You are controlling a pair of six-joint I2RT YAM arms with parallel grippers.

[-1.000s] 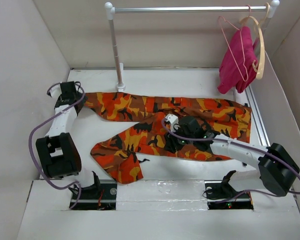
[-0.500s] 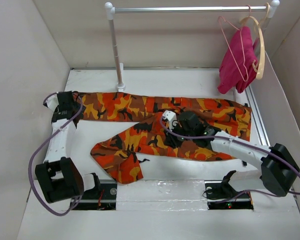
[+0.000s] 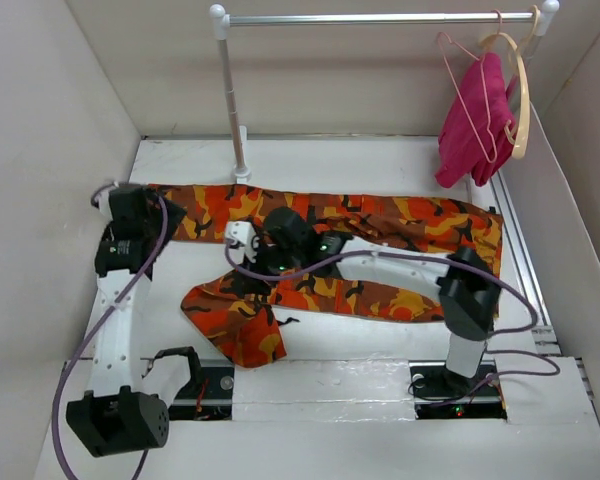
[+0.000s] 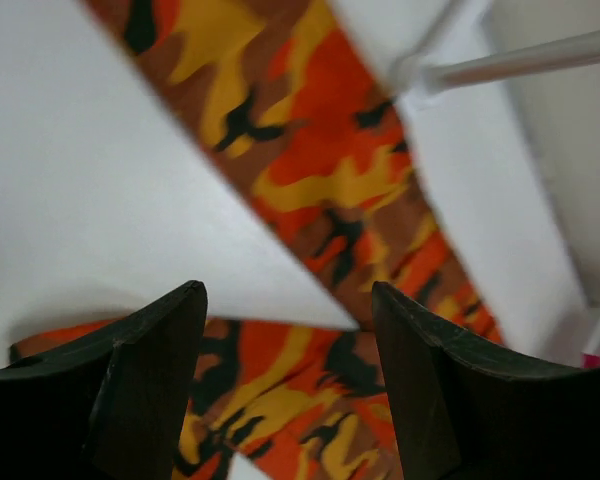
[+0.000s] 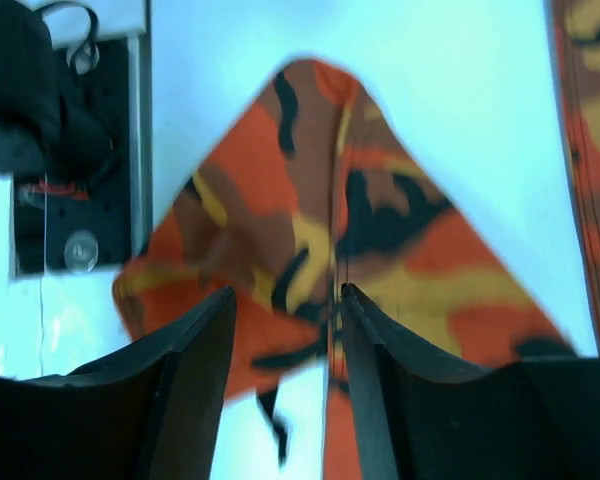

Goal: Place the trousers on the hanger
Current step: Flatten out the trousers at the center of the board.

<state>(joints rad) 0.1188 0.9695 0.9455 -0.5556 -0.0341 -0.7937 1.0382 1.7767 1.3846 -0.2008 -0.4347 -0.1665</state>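
Camouflage-print cloth, the trousers (image 3: 400, 222), lies flat on the white bench (image 3: 360, 160), both legs pointing left (the near leg angles toward the arm bases). The left gripper (image 4: 290, 300) hovers by the far leg's left end, fingers apart and holding nothing. The right gripper (image 5: 285, 300) hangs over the near leg, fingers likewise apart. The hanger (image 3: 442, 42) hangs well away on the rail (image 3: 380, 18).

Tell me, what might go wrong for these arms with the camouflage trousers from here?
1. The left gripper and right gripper hang open over the flat trousers; a pinch could slip or catch only one layer.
2. The hanger hangs at the far right of the rail, tight beside the magenta cloth and a wooden hanger, so they might snag.
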